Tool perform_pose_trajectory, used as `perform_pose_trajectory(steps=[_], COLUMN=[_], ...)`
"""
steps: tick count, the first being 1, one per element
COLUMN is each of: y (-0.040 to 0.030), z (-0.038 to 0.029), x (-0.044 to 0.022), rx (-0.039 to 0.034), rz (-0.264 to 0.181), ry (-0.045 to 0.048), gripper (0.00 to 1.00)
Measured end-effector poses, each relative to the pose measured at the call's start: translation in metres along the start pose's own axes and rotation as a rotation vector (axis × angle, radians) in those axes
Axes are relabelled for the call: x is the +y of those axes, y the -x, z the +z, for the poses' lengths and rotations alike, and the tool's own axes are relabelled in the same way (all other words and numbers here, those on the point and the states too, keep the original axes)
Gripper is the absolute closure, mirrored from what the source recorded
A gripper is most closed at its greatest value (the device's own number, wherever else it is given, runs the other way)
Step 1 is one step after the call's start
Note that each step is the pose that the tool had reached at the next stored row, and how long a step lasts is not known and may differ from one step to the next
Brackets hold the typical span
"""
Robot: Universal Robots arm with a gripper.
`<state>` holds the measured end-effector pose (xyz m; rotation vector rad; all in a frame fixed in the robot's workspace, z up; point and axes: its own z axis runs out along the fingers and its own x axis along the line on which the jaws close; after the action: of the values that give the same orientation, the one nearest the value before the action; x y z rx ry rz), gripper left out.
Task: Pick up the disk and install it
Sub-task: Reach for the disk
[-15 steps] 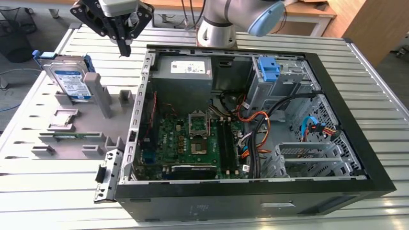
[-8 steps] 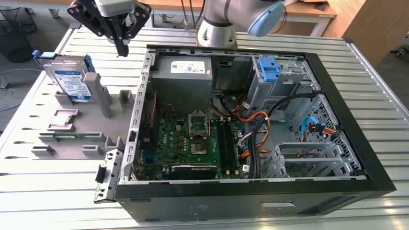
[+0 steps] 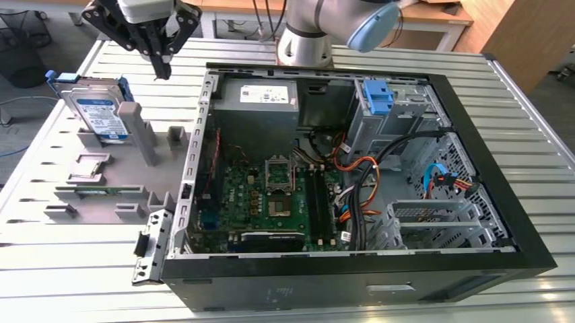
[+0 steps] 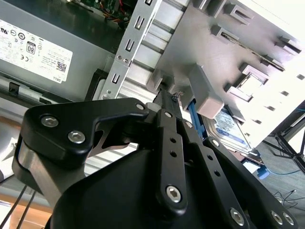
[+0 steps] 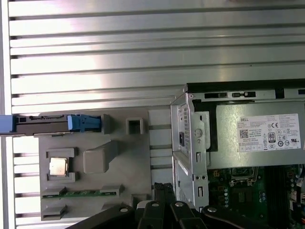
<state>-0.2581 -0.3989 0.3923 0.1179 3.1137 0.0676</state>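
Disk (image 3: 99,111) stands on edge at the far end of a grey fixture (image 3: 134,171) on the exterior view's left, blue-framed, its white-and-blue label facing out, beside the open computer case (image 3: 314,289). The gripper (image 3: 163,67) hangs above the slatted table (image 3: 54,269), between the disk and the case's far corner, touching nothing; its fingers meet in a point and hold nothing. In the second wrist view the gripper (image 4: 165,95) has its jaws pressed together, tips near the edge of the fixture (image 4: 224,19); the disk (image 4: 231,129) leans just past a grey post, and the case's grey power supply (image 4: 33,47) lies on the other side. In the first wrist view the disk (image 5: 43,125) shows edge-on in its slot, well apart from the gripper (image 5: 162,191), whose closed tips hover at the fixture (image 5: 138,157) beside the case wall; a chip (image 5: 58,167) sits in a fixture pocket.
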Motion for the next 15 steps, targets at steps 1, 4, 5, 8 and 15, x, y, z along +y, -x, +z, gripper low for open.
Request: perform_pose_trajectory(steps=[1, 4, 5, 8, 15], y=[-0.0017, -0.0065, -0.0081, -0.0124, -0.0178], z=[0.0000, 0.0000, -0.0001, -0.0001, -0.0003], x=[-0.0001, -0.0005, -0.0006, -0.0009, -0.0013], rx=[0.0000, -0.0001, 0.0000, -0.0001, 0.0000], rz=[0.000, 0.000, 0.000, 0.000, 0.000], ry=[0.0000, 0.0001, 0.0000, 0.0000, -0.0001], gripper=[0.89, 0.89, 0.89, 0.89, 0.89])
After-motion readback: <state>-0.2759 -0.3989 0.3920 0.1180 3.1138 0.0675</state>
